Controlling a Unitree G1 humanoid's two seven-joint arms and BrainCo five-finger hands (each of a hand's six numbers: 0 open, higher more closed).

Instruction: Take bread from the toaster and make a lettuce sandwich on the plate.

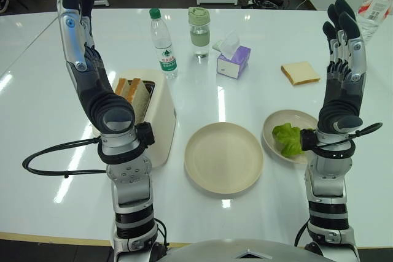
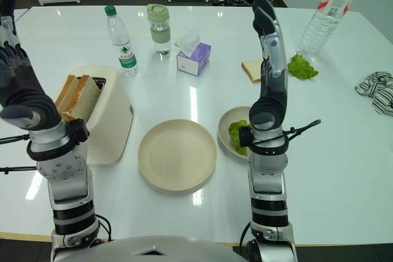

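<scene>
Left hand [image 1: 83, 59], right hand [image 1: 344, 69] upright — bread [image 1: 136, 94], seemingly two slices, in toaster [image 1: 162, 124].

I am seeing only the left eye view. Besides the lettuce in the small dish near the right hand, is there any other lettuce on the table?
Observer: Yes. The right eye view shows one more lettuce leaf. It lies directly on the table, just to the right of the loose bread slice.
Operator: Thank you. Is anything else lying on that far right side?
Observer: Yes, a striped cloth lies crumpled at the right edge of the table, apart from the leaf.
</scene>
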